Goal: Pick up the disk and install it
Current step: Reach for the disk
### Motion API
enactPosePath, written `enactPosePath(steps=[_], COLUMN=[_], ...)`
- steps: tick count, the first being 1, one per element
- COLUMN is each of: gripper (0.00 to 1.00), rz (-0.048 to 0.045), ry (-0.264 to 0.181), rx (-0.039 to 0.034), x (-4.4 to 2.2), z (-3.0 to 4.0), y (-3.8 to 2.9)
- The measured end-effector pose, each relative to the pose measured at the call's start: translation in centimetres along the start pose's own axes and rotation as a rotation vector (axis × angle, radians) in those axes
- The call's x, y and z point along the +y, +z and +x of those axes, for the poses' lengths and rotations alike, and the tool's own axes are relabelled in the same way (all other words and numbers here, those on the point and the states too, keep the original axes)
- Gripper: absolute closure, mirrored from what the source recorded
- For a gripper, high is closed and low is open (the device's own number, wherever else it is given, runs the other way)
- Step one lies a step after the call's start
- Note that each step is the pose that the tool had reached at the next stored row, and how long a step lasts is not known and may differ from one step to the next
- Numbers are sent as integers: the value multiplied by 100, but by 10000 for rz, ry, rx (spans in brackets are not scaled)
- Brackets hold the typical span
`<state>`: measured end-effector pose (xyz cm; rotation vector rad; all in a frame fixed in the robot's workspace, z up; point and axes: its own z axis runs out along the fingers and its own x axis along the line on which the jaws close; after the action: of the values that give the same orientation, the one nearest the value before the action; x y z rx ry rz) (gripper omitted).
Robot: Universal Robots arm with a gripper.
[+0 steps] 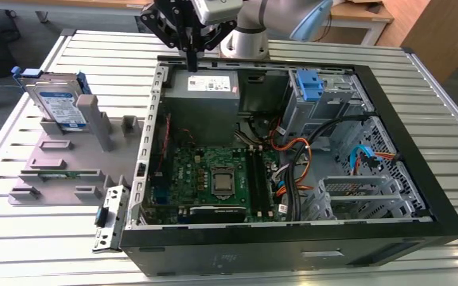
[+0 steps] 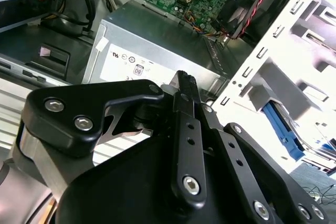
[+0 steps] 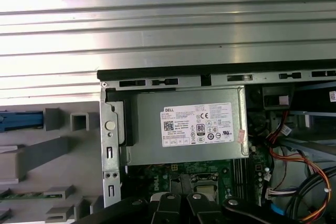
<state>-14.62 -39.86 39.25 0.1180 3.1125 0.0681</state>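
Gripper (image 1: 190, 64) hangs with its fingers pressed together, gripping nothing, just above the grey power supply (image 1: 203, 83) inside the open computer case (image 1: 293, 237). Well apart from it, the disk (image 1: 56, 104) stands upright in a grey holder (image 1: 70, 161), outside the case at the exterior view's left.

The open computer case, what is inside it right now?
A grey power-supply box, a green circuit board, orange and black cables, a blue bracket and a metal cage. The disk stands outside in a grey holder. What lies under the box and cables is covered.
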Motion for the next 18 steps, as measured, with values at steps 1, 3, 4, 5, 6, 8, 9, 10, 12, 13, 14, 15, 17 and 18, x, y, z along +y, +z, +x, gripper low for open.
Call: enactPosePath(steps=[1,3,4,5,6,8,9,10,12,13,14,15,17,18], gripper=[89,89,89,89,89,89,89,89,89,89,89,89,89,89], rz=[0,1,0,0,0,0,0,0,0,0,0,1,0,0], ry=[0,0,1,1,1,0,0,0,0,0,1,0,0,0], rx=[0,1,0,0,0,0,0,0,0,0,0,0,0,0], x=[0,-1,-1,-1,-2,-2,-2,-3,-3,-3,-3,-3,-4,-4], z=[3,8,12,15,19,27,30,33,39,41,43,45,48,51], y=[0,0,0,0,0,0,0,0,1,1,0,0,1,0])
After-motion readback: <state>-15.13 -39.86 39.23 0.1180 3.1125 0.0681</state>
